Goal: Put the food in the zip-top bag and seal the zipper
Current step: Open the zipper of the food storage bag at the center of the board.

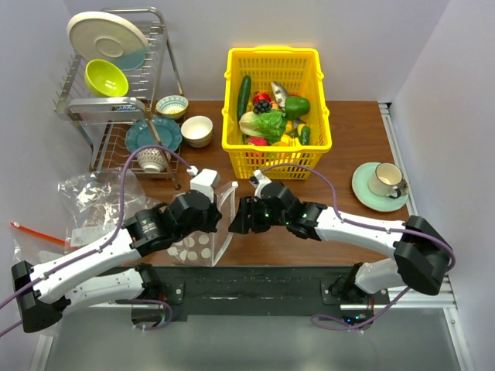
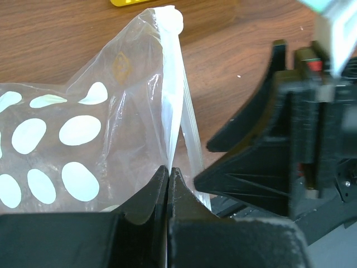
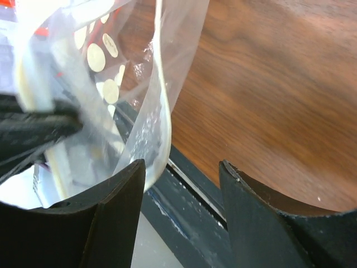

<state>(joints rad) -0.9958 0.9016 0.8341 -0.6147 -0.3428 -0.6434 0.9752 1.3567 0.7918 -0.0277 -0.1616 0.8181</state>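
The zip-top bag (image 1: 207, 241), clear with white dots, is held upright at the table's near edge. My left gripper (image 2: 168, 170) is shut on its mouth edge, the zipper (image 2: 174, 106), which rises as a thin clear strip above the jaws; in the top view the left gripper (image 1: 218, 215) is at the bag's top. My right gripper (image 3: 181, 167) is open, with the bag's clear edge (image 3: 159, 106) against its left finger and nothing between the jaws. In the top view the right gripper (image 1: 235, 218) is just right of the bag. The food (image 1: 272, 116) lies in a yellow basket (image 1: 232, 143). The bag looks empty.
A dish rack (image 1: 116, 100) with plates and bowls stands at the back left, with two small bowls (image 1: 196, 130) beside it. A cup on a green saucer (image 1: 380, 185) is at the right. Plain clear bags (image 1: 93, 197) with an orange-red strip (image 1: 31, 232) lie at the left.
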